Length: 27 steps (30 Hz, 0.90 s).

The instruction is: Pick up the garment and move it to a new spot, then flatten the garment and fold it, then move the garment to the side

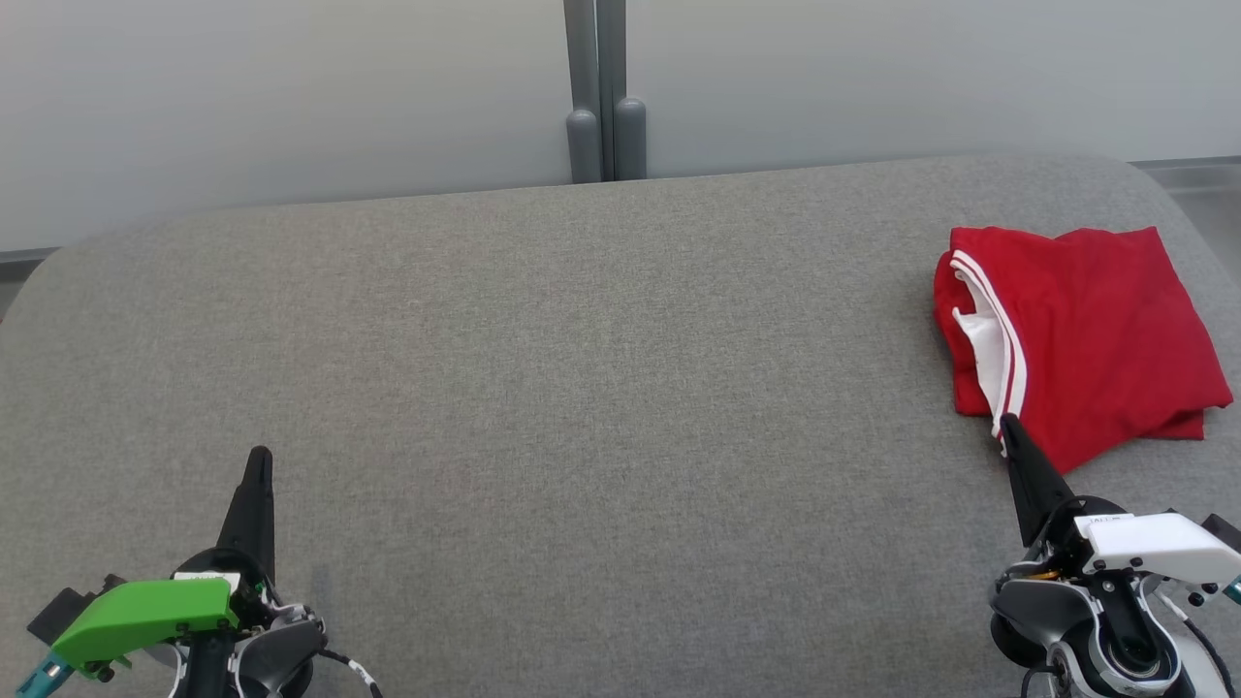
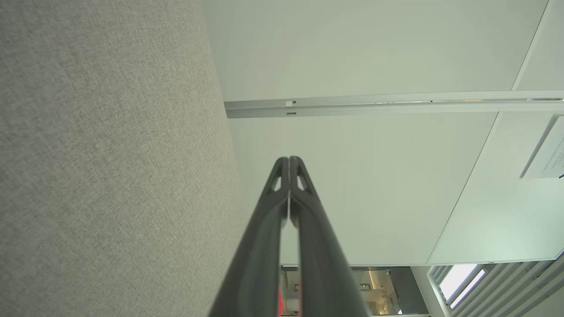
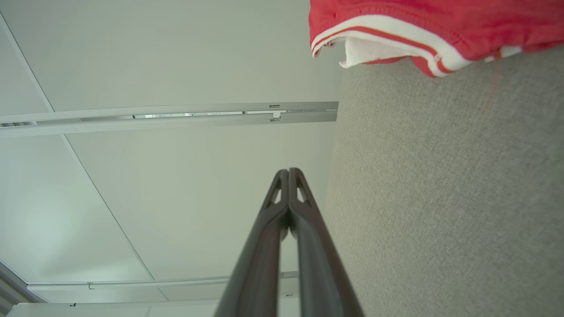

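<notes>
The left pincer [image 1: 260, 456] and right pincer [image 1: 1008, 423] are fully closed and empty. The folded red garment [image 1: 1086, 330] lies on the bench [image 1: 582, 388] just ahead of the right pincer, well apart from the left pincer.

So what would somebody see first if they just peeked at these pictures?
The bright red garment with white stripes, folded at the right side of the grey table, jumps out first. Next, at the near edge, come the left gripper with its green cover and the right gripper with its white cover, both shut, the right one pointing toward the garment.
</notes>
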{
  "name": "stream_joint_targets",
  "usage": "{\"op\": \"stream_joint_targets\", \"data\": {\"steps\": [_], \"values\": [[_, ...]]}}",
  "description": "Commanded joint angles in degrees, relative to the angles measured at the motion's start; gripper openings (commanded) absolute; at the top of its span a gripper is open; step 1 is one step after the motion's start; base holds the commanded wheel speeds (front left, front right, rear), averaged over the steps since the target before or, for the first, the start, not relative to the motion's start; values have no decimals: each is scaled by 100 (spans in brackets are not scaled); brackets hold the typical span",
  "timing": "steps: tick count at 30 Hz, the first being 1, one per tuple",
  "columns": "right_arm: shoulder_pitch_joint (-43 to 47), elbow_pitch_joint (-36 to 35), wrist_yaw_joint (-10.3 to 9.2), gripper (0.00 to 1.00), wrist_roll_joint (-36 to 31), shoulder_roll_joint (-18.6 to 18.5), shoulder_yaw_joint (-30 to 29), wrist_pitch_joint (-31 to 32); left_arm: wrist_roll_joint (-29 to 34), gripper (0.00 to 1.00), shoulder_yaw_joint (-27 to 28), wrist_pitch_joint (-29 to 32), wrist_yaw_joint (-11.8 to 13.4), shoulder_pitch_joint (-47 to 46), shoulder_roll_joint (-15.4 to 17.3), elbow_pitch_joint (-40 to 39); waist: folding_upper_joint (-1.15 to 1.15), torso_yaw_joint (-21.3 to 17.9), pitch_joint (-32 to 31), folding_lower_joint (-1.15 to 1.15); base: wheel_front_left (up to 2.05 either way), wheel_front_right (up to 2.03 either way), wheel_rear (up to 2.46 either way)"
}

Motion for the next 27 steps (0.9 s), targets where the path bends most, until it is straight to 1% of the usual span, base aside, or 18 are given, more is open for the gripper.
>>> {"op": "stream_joint_targets", "data": {"steps": [1, 27], "values": [[57, -33, 2, 0, 34, -26, -13, 11, -4, 0, 15, 1, -39, -63, 40, -12, 0, 0, 0, 0, 0, 0, 0], [54, -33, 2, 0, 35, -26, -12, 10, -4, 0, 15, 0, -39, -63, 40, -13, 0, 0, 0, 0, 0, 0, 0]]}}
